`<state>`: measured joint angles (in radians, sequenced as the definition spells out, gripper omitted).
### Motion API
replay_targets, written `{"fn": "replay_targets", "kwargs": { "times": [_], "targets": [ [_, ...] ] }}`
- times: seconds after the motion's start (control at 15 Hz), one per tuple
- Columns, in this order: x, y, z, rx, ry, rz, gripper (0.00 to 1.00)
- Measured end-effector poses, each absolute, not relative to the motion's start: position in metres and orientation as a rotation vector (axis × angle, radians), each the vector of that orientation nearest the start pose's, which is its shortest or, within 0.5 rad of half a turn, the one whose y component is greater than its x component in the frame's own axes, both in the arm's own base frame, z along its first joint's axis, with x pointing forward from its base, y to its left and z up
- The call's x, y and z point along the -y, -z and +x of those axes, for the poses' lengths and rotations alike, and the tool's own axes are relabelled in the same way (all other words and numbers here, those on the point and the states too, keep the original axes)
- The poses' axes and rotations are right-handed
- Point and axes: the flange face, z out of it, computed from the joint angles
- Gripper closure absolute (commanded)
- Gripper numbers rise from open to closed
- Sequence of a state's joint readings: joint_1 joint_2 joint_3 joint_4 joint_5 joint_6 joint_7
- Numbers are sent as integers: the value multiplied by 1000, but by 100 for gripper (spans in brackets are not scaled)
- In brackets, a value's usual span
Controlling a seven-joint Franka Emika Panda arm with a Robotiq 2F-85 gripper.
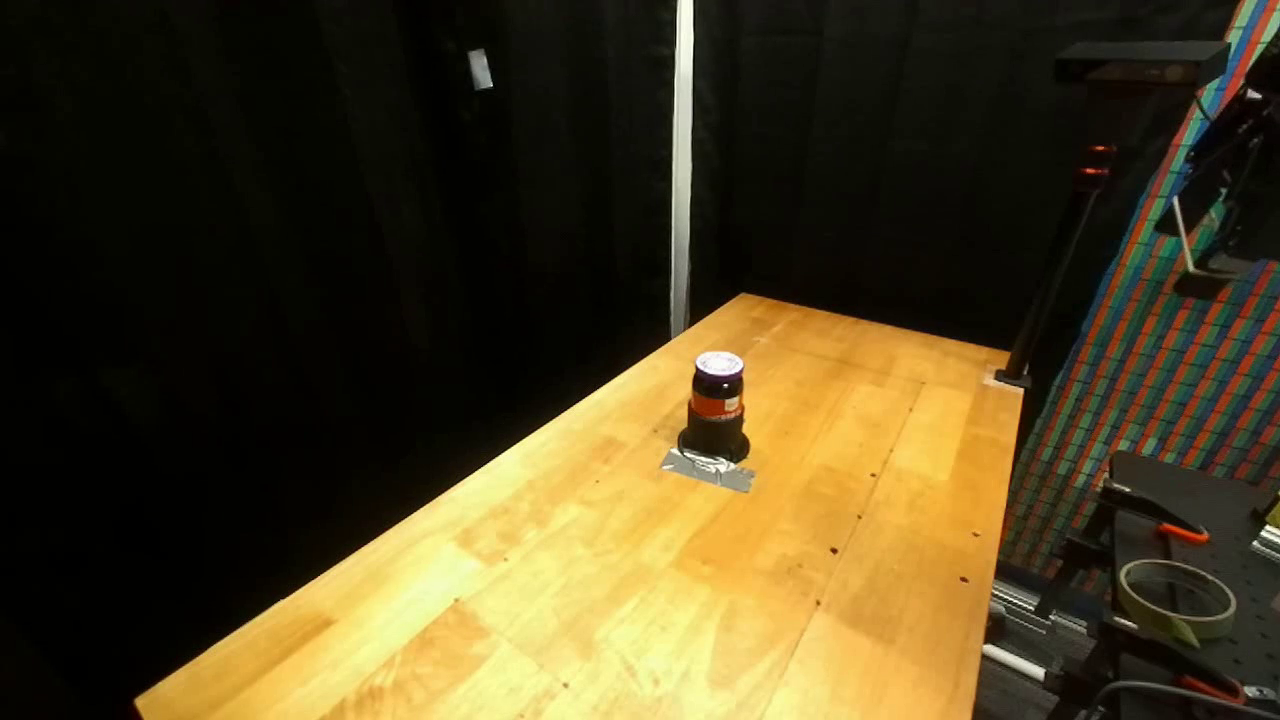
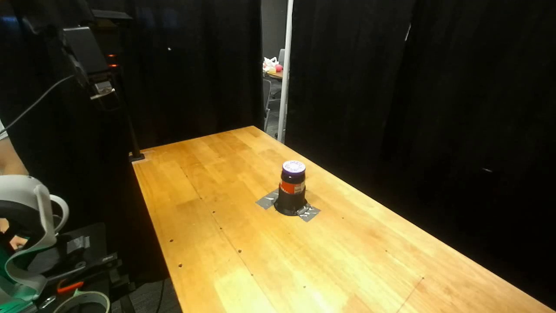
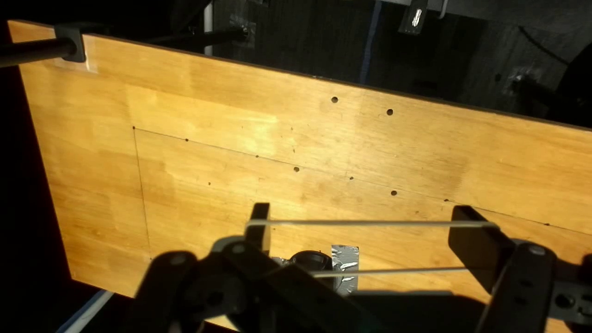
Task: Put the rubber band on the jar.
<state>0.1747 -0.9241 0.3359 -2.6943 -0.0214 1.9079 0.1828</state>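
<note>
The jar (image 1: 717, 402) is small and dark, with an orange-red label band and a white-topped, purple-rimmed lid. It stands upright in a black base on the wooden table and also shows in an exterior view (image 2: 292, 184). In the wrist view a dark round part (image 3: 312, 259) of the jar or its base shows at bottom centre, partly hidden by the left finger. My gripper (image 3: 363, 215) is wide open. A pale rubber band (image 3: 360, 223) is stretched around both fingers in two strands. The gripper is in view in both exterior views.
Silver tape (image 1: 712, 472) fixes the base to the wooden table (image 1: 620, 620); it also shows in the wrist view (image 3: 346, 259). A black pole (image 1: 1040, 290) is clamped at a table corner. Black curtains (image 2: 434, 108) surround the table. A tape roll (image 1: 1178, 600) lies on a side cart.
</note>
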Motion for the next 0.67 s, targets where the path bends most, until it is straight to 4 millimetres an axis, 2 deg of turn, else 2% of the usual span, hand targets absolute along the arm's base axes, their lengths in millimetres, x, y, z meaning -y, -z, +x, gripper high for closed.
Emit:
{"fn": "replay_targets", "kwargs": {
  "times": [0.4, 0.53, 0.67],
  "targets": [
    [-150, -484, 264, 376, 290, -3352, 0],
    [-157, -483, 276, 390, 251, -3346, 0],
    [-170, -480, 299, 411, 215, -3337, 0]
  ]
}}
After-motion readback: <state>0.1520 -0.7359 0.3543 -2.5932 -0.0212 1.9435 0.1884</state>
